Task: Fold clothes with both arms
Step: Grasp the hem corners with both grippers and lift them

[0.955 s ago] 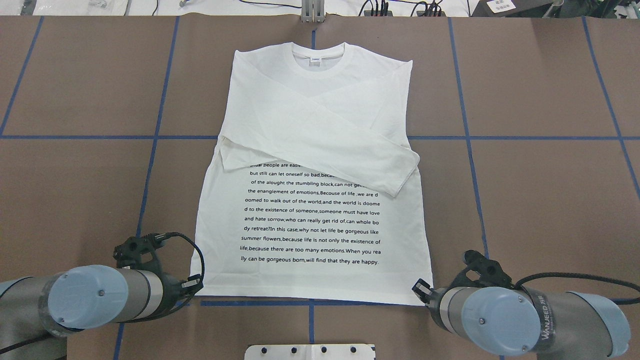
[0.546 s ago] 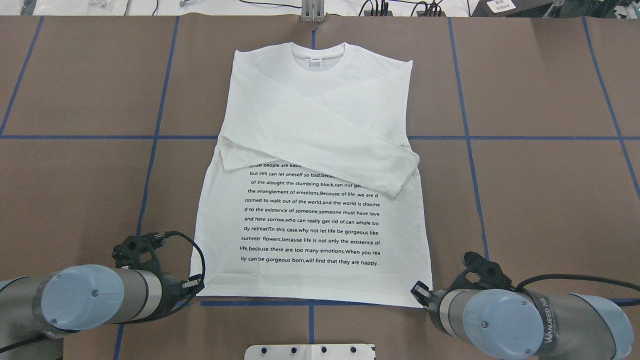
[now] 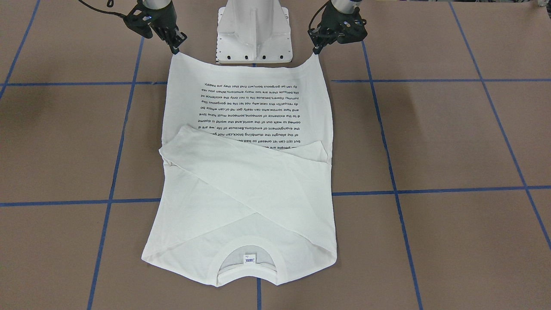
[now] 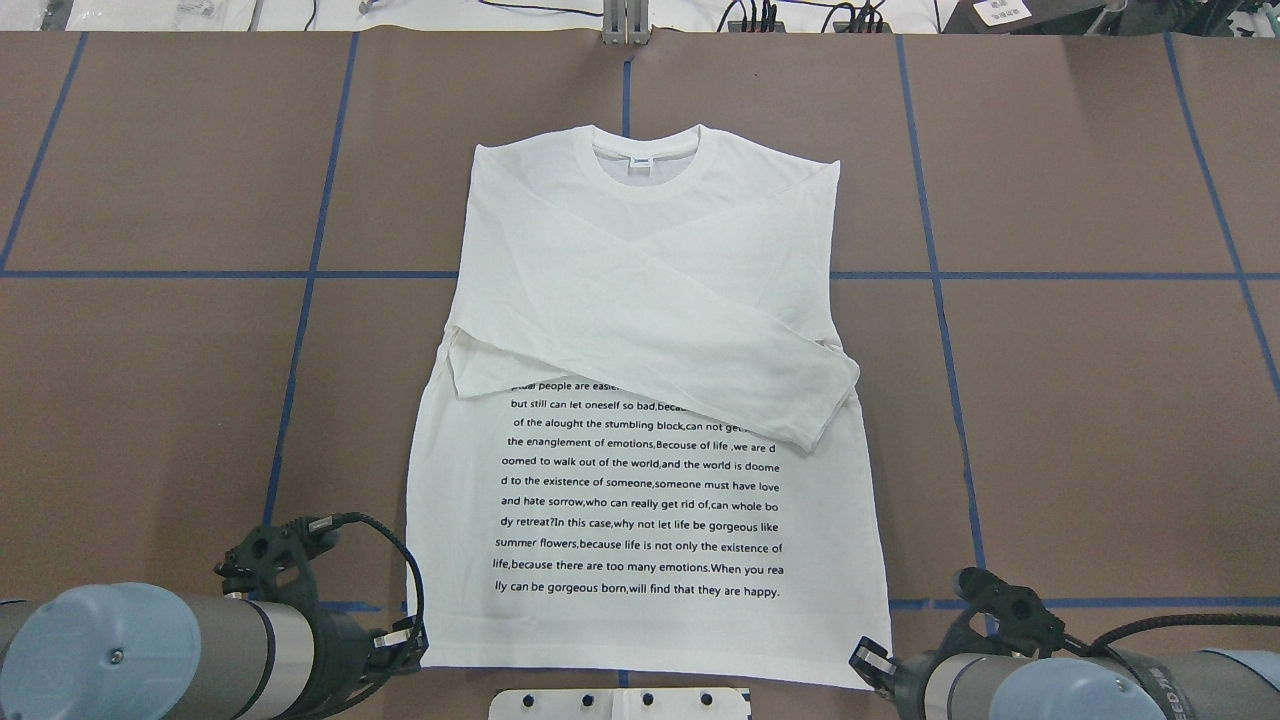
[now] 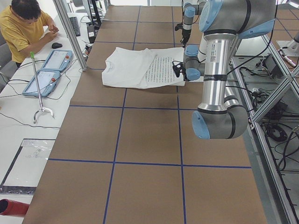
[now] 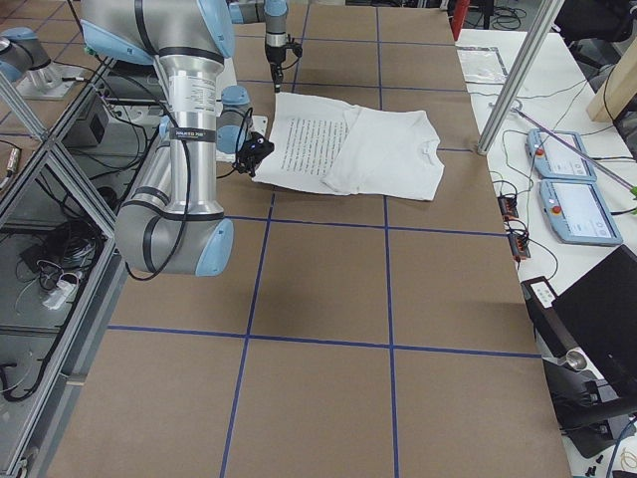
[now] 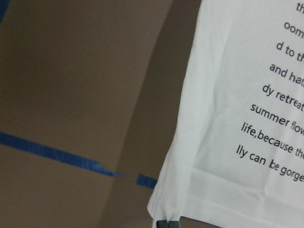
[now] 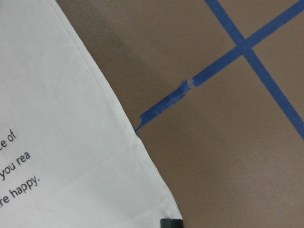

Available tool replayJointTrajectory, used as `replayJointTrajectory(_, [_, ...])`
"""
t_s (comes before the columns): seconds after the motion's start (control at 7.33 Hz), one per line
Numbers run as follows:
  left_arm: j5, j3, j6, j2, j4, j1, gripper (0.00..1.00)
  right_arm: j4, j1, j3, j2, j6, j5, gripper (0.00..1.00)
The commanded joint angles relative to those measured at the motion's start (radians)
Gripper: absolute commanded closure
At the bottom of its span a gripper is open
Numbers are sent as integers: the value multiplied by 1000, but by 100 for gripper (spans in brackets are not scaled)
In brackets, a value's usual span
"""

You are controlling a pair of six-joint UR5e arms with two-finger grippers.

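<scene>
my left gripper [image 4: 405,637] clamped on the near left hem corner of the t-shirt [image 4: 640,300]. my right gripper [image 4: 866,664] clamped on the near right corner, i think; pads barely show. near hem lifted off the table [image 4: 150,400], rest of the shirt lying on it, sleeves crossed, collar far. print [image 4: 640,505] ends: "lly can be gorgeous born,will find that they are happy."
</scene>
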Motion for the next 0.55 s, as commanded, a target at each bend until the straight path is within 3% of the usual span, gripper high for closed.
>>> replayJointTrajectory(0.0, [-1, -54, -20, 3, 14, 8, 100, 1, -3, 43, -33, -2, 0, 100])
replayJointTrajectory(0.41, [2, -86, 25, -15, 58, -62, 100, -1, 142, 42, 2, -45, 9, 100])
